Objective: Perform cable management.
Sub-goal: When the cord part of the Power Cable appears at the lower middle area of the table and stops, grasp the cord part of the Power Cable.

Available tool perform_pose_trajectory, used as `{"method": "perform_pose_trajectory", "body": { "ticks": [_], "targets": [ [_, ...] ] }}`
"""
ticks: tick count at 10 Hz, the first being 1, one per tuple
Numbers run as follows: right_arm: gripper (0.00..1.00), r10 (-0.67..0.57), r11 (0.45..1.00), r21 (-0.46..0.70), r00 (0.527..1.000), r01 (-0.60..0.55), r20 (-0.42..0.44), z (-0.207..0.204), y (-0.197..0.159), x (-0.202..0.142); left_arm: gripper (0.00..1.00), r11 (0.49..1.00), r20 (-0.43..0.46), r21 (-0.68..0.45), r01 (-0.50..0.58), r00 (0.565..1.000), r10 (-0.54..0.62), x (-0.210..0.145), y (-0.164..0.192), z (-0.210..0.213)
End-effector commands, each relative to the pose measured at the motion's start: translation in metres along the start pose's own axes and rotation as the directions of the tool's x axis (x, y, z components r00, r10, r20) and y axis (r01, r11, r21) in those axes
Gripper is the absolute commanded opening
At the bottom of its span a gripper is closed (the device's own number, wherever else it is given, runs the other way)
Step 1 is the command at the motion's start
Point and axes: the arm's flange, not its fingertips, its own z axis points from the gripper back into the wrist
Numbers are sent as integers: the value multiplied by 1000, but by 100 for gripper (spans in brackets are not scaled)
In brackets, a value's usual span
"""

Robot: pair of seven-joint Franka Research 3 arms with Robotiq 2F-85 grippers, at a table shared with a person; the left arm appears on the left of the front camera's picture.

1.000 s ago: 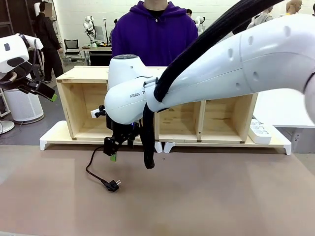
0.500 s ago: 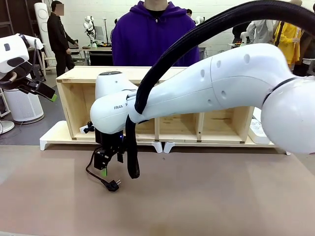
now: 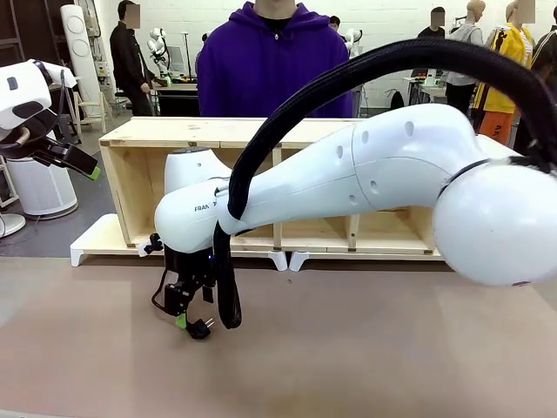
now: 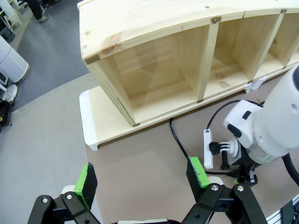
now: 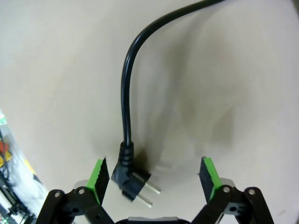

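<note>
Our right gripper [image 3: 184,306] hangs low over the table [image 3: 392,348], just in front of the shelf's [image 3: 148,131] left compartment. Its jaws are spread wide and grip nothing. The cable [image 5: 125,107] ends in a plug [image 5: 127,178] lying flat between the pads [image 5: 99,175], just beside one of them. The cord curls back toward the shelf's front edge. Our left gripper [image 4: 140,176] hangs off the shelf's left end, jaws released. Open table stretches before the shelf's right half.

The cable [image 5: 124,93] leaves the right wrist view's top edge, and the right arm [image 3: 348,183] hides the middle of the shelf [image 3: 148,131].
</note>
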Motion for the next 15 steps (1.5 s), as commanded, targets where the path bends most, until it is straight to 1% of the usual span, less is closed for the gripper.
{"method": "perform_pose_trajectory", "body": {
  "ticks": [1, 4, 5, 6, 7, 8, 9, 10, 11, 12, 13, 14, 15],
  "targets": [
    [100, 20, 1000, -2, 1000, -20, 12, -1, -3, 12, 100, 1000, 0, 3, -2, 1000, 2, -1, 1, 0],
    [100, 24, 1000, -7, 1000, -24, 17, -4, 0, 12, 100, 1000, 0, 3, -2, 1000, 2, -1, 1, 0],
    [100, 19, 1000, -23, 1000, -20, -7, -4, 1, 12, 100, 1000, 0, 3, -2, 1000, 2, -1, 1, 0],
    [87, 13, 1000, -22, 1000, -13, -10, -4, 0, 12, 100, 1000, 0, 3, -2, 1000, 2, -1, 1, 0],
    [84, 8, 1000, -18, 1000, -9, -13, -5, 1, 11, 100, 1000, 0, 3, -2, 1000, 2, -1, 1, 0],
    [71, 7, 1000, -16, 1000, -7, -15, -5, 1, 11, 100, 1000, 0, 3, -2, 1000, 2, -1, 1, 0],
    [67, 5, 1000, -15, 1000, -5, -16, -4, 0, 11, 100, 1000, 0, 3, -2, 1000, 2, -1, 1, 0],
    [54, 5, 1000, -11, 1000, -5, -16, -4, 0, 11, 100, 1000, 0, 3, -2, 1000, 2, -1, 1, 0],
    [51, 7, 1000, -6, 1000, -7, -15, -4, -1, 10, 100, 1000, 0, 3, -2, 1000, 2, -1, 1, 0],
    [38, 6, 1000, -2, 1000, -6, -16, -4, -2, 10, 100, 1000, 0, 3, -2, 1000, 2, -1, 1, 0],
    [34, 5, 1000, 1, 1000, -5, -15, -3, -2, 11, 100, 1000, 0, 3, -2, 1000, 2, -1, 1, 0],
    [21, 4, 1000, 2, 1000, -4, -18, -3, -2, 11, 100, 1000, 0, 3, -2, 1000, 2, -1, 1, 0],
    [18, 2, 1000, 3, 1000, -2, -20, -2, -2, 11, 100, 1000, 0, 3, -2, 1000, 2, -1, 1, 0]
  ]
}}
